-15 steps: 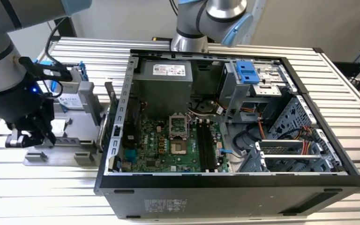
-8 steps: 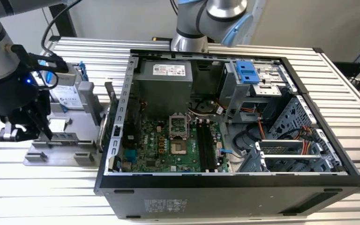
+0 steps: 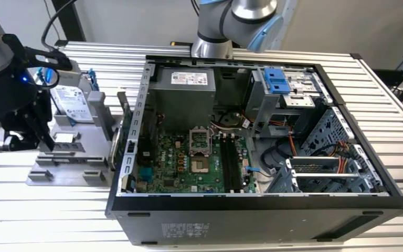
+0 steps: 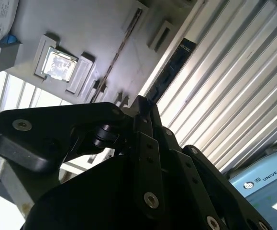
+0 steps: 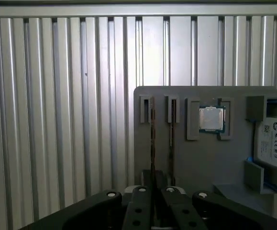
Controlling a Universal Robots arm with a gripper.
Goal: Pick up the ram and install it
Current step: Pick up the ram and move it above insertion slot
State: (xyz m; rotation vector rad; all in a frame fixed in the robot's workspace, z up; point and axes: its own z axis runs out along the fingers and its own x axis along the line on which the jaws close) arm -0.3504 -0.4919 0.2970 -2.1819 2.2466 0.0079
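The ram is held in my gripper above the grey holder, seen edge-on as a thin dark strip in both wrist views. A second thin stick stands in a slot of the holder. My gripper hovers above the holder. Its black fingers are closed on the ram. In the exterior view my gripper hangs over the holder at the exterior view's left, beside the open computer case.
The holder also carries a silver processor and a hard drive in a blue frame. A dark board stands upright between holder and case. Inside the case, long black slots run beside the processor socket. Ribbed metal table lies all around.
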